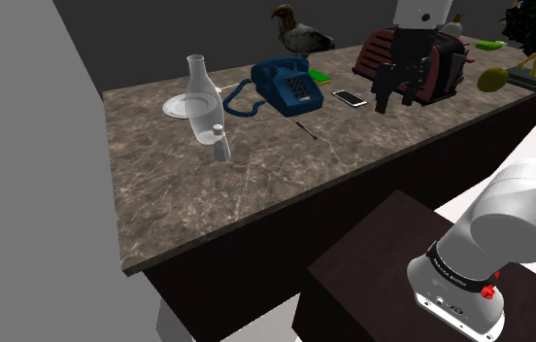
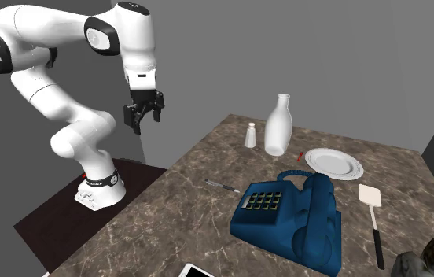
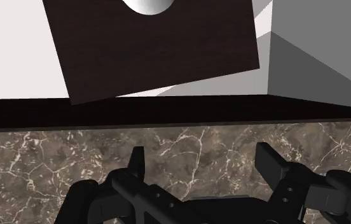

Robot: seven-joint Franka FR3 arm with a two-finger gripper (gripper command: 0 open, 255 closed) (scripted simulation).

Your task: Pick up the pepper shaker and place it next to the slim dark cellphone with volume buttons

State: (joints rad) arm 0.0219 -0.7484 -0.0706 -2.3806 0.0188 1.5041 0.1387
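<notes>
Shoulder view: shaker (image 1: 219, 143) stands upright on the surface (image 1: 285, 165), just beside the bottle (image 1: 198, 102), on its near-edge side. The pincer (image 1: 395, 100) hangs released and empty, well apart from the bottle. Step judged: approach. Best to descend straight over the shaker, closing across the line that clears the bottle, so the bottle isn't knocked.

A tall bottle (image 1: 198, 102) crowds the pepper shaker (image 1: 219, 146); the counter (image 1: 285, 180) beside them lies open.

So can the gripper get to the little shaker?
Probably yes. The gripper hangs open over the counter's edge, and nothing stands between it and the shaker. Only the bottle stands close beside the shaker, so it should come down carefully.
</notes>
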